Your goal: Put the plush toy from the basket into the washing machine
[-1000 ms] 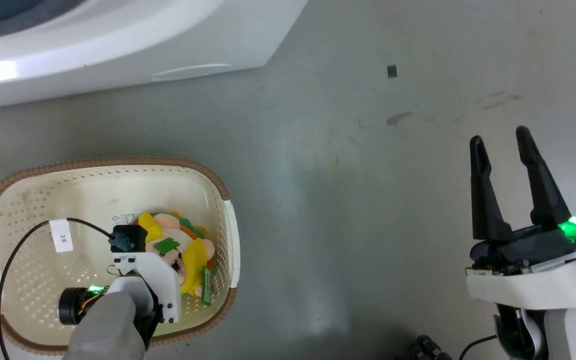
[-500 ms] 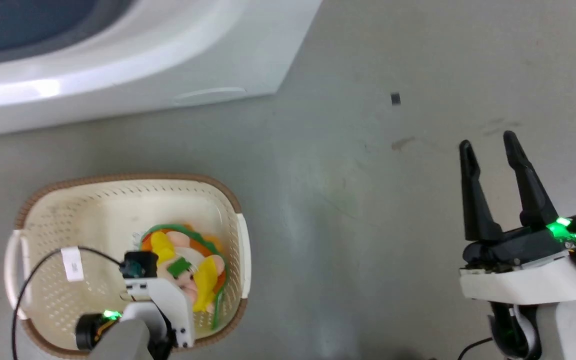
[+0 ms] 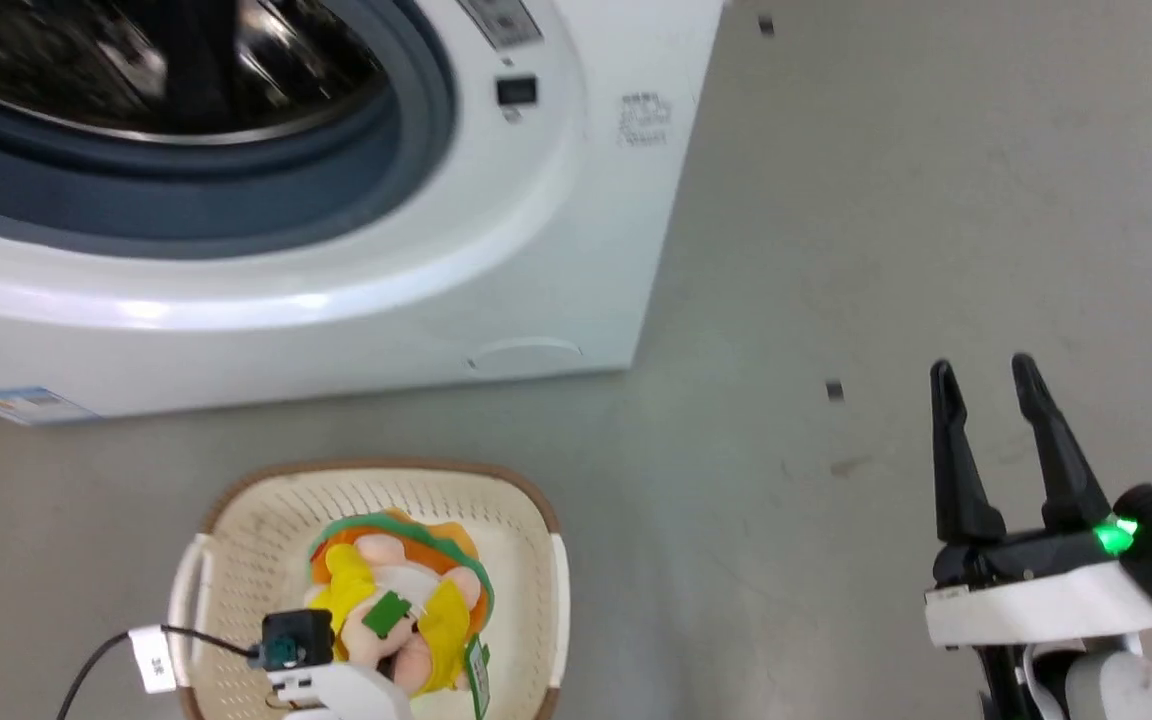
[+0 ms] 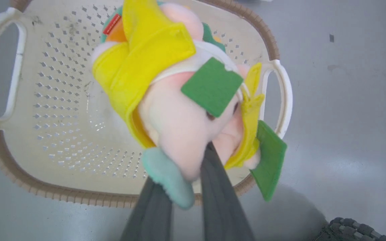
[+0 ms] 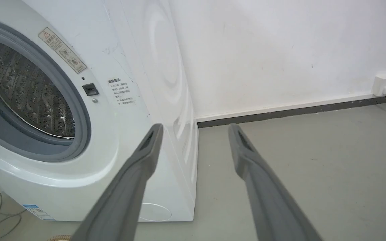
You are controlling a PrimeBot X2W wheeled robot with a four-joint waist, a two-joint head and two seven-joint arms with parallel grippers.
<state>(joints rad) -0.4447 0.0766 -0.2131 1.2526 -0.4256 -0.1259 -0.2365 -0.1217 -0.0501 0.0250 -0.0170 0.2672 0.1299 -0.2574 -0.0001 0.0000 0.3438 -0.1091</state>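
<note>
Closest to me, my left gripper (image 4: 186, 167) is clamped on the plush toy (image 4: 166, 100). One dark finger bites into the pale pink part, while the other is partly hidden behind a mint-coloured flap. The green tag (image 4: 211, 85) faces the wrist camera and the yellow clothing bunches above it.

The toy hangs over the basket (image 4: 62, 110). From the wrist view I judge it is lifted off the perforated bottom, but from the head view it is above the basket's footprint, not yet carried away.

Off to my right, the right gripper (image 3: 986, 375) is spread wide and empty over bare floor (image 3: 836, 200), well apart from the basket.

Beyond the basket stands the washing machine (image 3: 536, 250). Its porthole is uncovered, with the steel drum (image 5: 22, 87) showing inside the grey seal (image 5: 79, 134).

So I reckon the grasp and the first lift are done. Left to do are the carry up and forward to the porthole, the reach past the seal, and the release inside the drum.
</note>
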